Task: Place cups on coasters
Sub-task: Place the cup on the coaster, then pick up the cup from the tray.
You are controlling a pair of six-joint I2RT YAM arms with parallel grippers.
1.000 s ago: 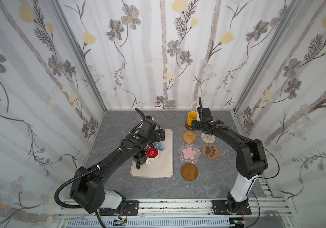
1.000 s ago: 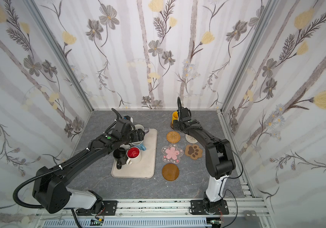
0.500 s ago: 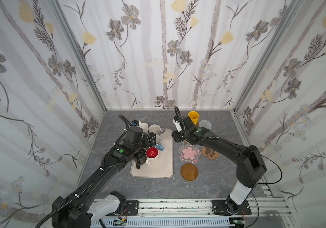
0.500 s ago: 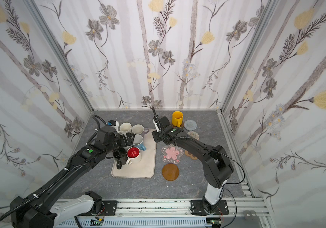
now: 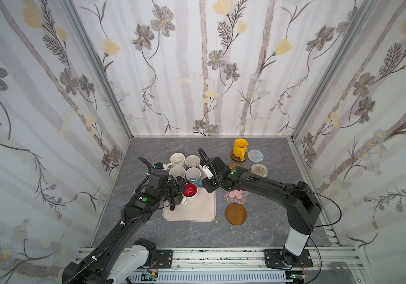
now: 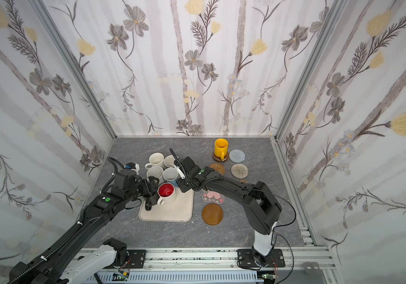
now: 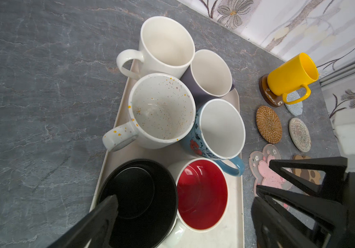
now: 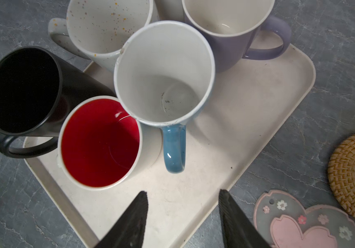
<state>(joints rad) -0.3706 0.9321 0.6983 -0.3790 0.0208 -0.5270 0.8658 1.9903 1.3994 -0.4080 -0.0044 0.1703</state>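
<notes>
Yellow mug [image 5: 240, 147] stands on brown disc coaster [image 7: 265, 94]: 1 placed. 6 more crowd tray [image 8: 258, 103], so your left gripper [image 7: 188, 191] spreads fingers wide over black mug [image 7: 137, 193]. Your right gripper [image 8: 183, 192], fingers apart and empty, hovers beside blue-handled mug [image 8: 163, 70], likely because its handle faces outward.

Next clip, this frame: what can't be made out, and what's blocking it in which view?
Black matte mug: both top views, mostly covered by the left gripper.
Brown paw-shaped coaster: both top views, nearly all under the right arm; left wrist view, crossed by a gripper finger.
Clear pink-flower coaster: both top views, partly under the right arm.
Whether the other finger is inside the black mug or above it: left wrist view, blurred.
</notes>
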